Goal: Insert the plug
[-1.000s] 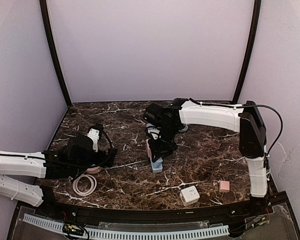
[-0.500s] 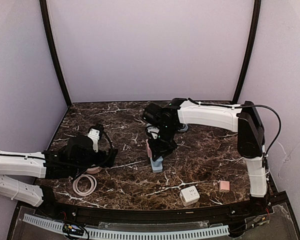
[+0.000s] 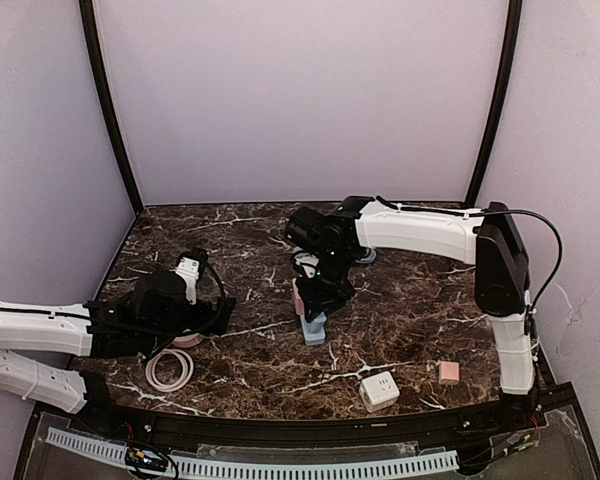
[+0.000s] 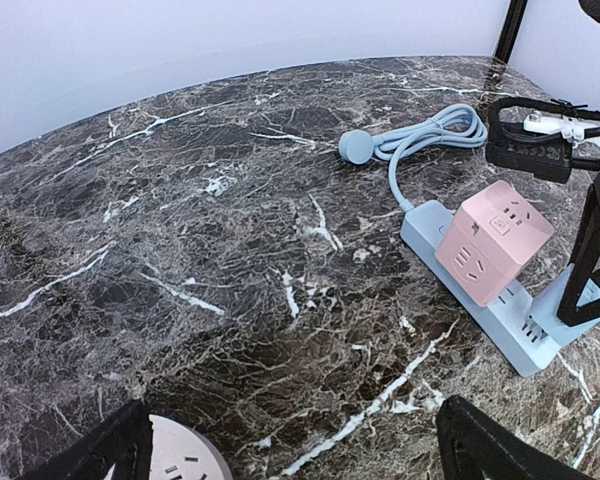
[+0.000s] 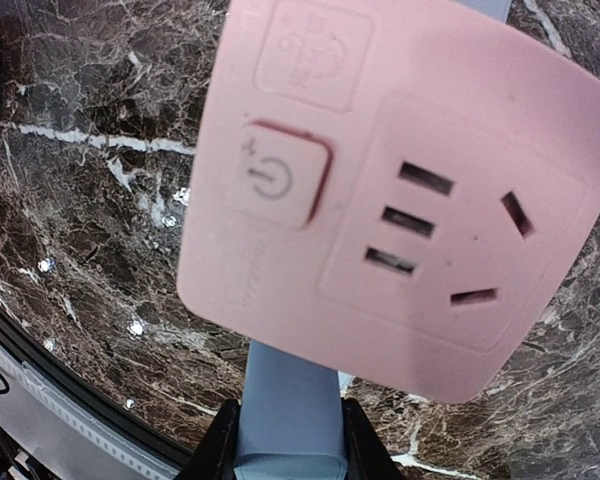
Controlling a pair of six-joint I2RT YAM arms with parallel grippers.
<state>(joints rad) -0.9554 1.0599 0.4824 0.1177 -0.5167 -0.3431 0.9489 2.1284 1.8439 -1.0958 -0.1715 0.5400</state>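
Barely shifted since a second ago, right gripper [image 5: 290, 445] pinches a light-blue plug at the end of the light-blue plastic power strip [image 4: 500, 325]; pink cube-shaped plug adapter [image 4: 495, 240] sits on it. Left gripper [image 4: 300, 450], spread, hovers well left of the strip.

— What do you count on the worktop [image 3: 420, 300]?
— One blue power strip [image 4: 502, 330]. Two pink cubes: the large pink cube [image 4: 495, 240] mid-worktop and the small pink cube [image 3: 448, 373] at four o'clock. One white cube [image 3: 379, 391] at five. One coiled cord [image 3: 168, 369] at eight.
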